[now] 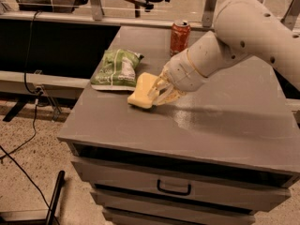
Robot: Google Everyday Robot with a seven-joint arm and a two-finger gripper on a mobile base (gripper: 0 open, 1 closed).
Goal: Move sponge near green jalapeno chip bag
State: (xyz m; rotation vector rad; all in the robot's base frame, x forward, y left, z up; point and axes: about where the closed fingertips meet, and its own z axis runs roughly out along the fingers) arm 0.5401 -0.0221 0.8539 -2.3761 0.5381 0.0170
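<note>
The pale yellow sponge (142, 91) lies on the grey cabinet top (220, 121), just right of the green jalapeno chip bag (115, 69), almost touching its white bottom corner. My gripper (161, 91) comes in from the right, and its cream fingers (156, 85) open around the sponge's right end. The chip bag lies flat near the cabinet's left edge.
An orange-red soda can (180, 37) stands at the back of the cabinet top, behind my arm (243, 36). The cabinet has drawers below with a dark handle (174, 188). A dark bench and cables are on the left, on the floor side.
</note>
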